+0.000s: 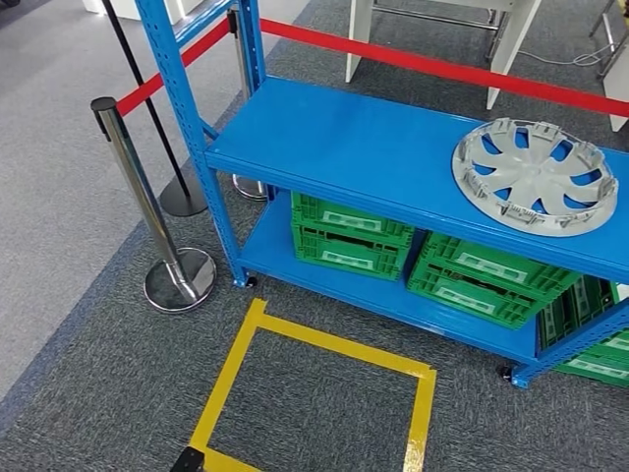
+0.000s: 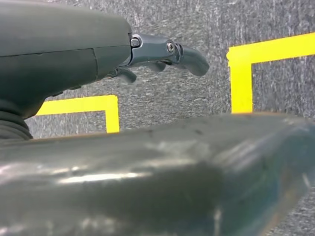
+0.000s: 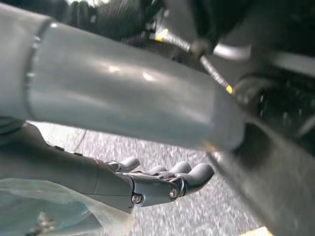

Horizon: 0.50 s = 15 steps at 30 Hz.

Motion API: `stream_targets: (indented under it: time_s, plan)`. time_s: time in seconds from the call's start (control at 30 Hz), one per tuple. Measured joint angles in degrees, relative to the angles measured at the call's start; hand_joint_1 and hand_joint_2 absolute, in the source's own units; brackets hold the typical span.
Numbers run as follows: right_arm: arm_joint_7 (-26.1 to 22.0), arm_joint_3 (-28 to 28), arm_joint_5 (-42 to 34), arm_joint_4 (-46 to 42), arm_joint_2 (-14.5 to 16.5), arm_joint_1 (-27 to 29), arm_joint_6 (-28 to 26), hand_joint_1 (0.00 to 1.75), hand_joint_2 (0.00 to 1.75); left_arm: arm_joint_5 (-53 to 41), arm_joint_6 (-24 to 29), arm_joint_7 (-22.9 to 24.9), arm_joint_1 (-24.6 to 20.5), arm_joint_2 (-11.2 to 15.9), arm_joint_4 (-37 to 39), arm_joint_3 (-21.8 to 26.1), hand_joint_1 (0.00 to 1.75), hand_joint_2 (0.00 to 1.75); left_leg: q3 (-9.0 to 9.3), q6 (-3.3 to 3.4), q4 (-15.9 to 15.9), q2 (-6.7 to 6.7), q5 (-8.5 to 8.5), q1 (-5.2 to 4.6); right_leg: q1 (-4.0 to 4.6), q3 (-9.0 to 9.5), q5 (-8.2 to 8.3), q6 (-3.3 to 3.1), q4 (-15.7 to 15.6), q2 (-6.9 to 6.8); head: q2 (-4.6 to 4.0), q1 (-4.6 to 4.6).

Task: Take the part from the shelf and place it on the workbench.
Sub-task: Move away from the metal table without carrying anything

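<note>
Head view gives you the part, a silver wheel cover (image 1: 536,175), lying flat on the blue shelf (image 1: 356,147) toward its right end, above green crates (image 1: 349,236). Your wrist views add the hands: the left hand (image 2: 163,54) hangs over grey carpet and yellow tape (image 2: 241,73), fingers loosely extended, holding nothing; the right hand (image 3: 156,182) likewise, empty.

Green crates (image 1: 475,275), stanchions (image 1: 152,211), yellow tape (image 1: 318,344).
</note>
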Motion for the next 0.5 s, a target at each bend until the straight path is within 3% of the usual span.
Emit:
stream_targets:
  time_s: [0.03, 0.1, 0.17, 0.27, 0.33, 0.43, 0.5]
  plan:
    - [0.0, 0.0, 0.0, 0.1, 0.0, 0.0, 0.0, 0.0, 0.0, 0.0, 0.0, 0.0, 0.0, 0.0, 0.0, 0.0, 0.0, 0.0, 0.02, -0.08, 0.1, 0.02, -0.05, 0.07, -0.1, 0.76, 1.35, 0.16, -1.5, -0.08, 0.0, 0.0]
    - [0.0, 0.0, 0.0, 0.3, 0.0, -0.1, 0.1, 0.0, 0.0, 0.0, -0.1, 0.0, 0.0, 0.0, 0.0, 0.0, 0.0, 0.0, 0.06, -0.49, 0.4, 0.0, -0.31, 0.16, -0.37, 4.5, 4.86, 0.48, -8.7, -0.36, 0.0, 0.01]
    - [0.0, 0.0, 0.0, 0.4, 0.1, -0.2, 0.2, 0.0, 0.0, 0.0, -0.2, 0.0, -0.1, 0.0, 0.0, 0.0, 0.0, 0.0, -0.12, -1.15, 1.0, -0.06, -0.65, 0.01, -0.42, 7.36, 6.13, 0.07, -14.1, -0.41, 0.0, 0.09]
    - [0.0, 0.0, -0.1, 0.6, 0.2, -0.1, 0.2, 0.0, 0.0, 0.0, -0.2, 0.0, -0.1, 0.0, 0.0, 0.0, 0.0, 0.0, -0.34, -1.92, 1.3, -0.06, -0.77, -0.05, -0.23, 7.79, 5.93, -1.29, -14.8, -0.26, 0.0, 0.09]
    - [0.0, 0.0, -0.1, 0.6, 0.2, 0.0, 0.2, 0.0, 0.0, 0.0, -0.2, 0.0, -0.1, 0.1, 0.0, 0.0, 0.0, 0.0, -1.01, -2.45, 3.1, -0.1, -2.08, 0.09, -0.32, 7.88, 5.98, -1.96, -14.8, -0.29, 0.0, -0.04]
    - [0.0, 0.0, -0.1, 0.6, 0.2, 0.0, 0.2, 0.0, 0.0, 0.0, -0.2, 0.0, -0.2, 0.1, 0.0, 0.0, 0.0, 0.0, -3.1, -2.91, 8.0, -0.17, -5.0, 0.18, -0.38, 7.96, 5.96, -2.45, -14.9, -0.34, 0.0, -0.23]
    - [0.0, 0.0, -0.1, 0.7, 0.2, 0.0, 0.2, 0.0, 0.0, 0.0, -0.2, 0.0, -0.2, 0.1, 0.0, 0.0, 0.0, 0.0, -3.35, -2.93, 8.5, -0.17, -5.28, 0.18, -0.38, 7.96, 5.95, -2.47, -14.9, -0.34, 0.0, -0.21]
